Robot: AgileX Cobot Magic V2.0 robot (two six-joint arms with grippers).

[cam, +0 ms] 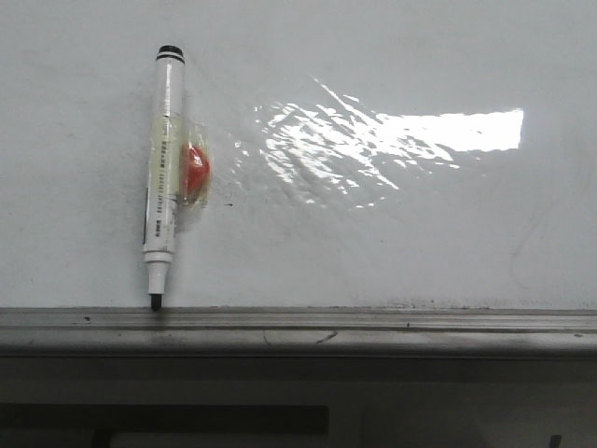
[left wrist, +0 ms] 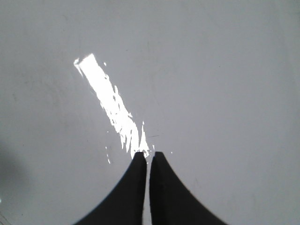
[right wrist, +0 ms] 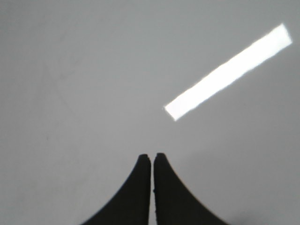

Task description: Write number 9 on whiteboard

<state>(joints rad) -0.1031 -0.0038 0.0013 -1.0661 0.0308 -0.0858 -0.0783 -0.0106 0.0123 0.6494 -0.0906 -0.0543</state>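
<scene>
The whiteboard [cam: 392, 84] fills the front view, glossy white with glare and faint smudges, with a grey metal ledge [cam: 298, 329] along its near edge. No number 9 shows on it in any view. A white marker [cam: 161, 177] with a black tip lies on the board at the left, tip touching the ledge, with a red blob [cam: 194, 168] taped to its side. Neither gripper shows in the front view. My left gripper [left wrist: 149, 154] is shut and empty over bare board. My right gripper [right wrist: 153, 156] is shut and empty over bare board.
A bright glare patch [cam: 392, 135] lies across the middle of the board. Below the ledge is a dark frame [cam: 298, 411]. Small dark specks dot the board's near edge at the right.
</scene>
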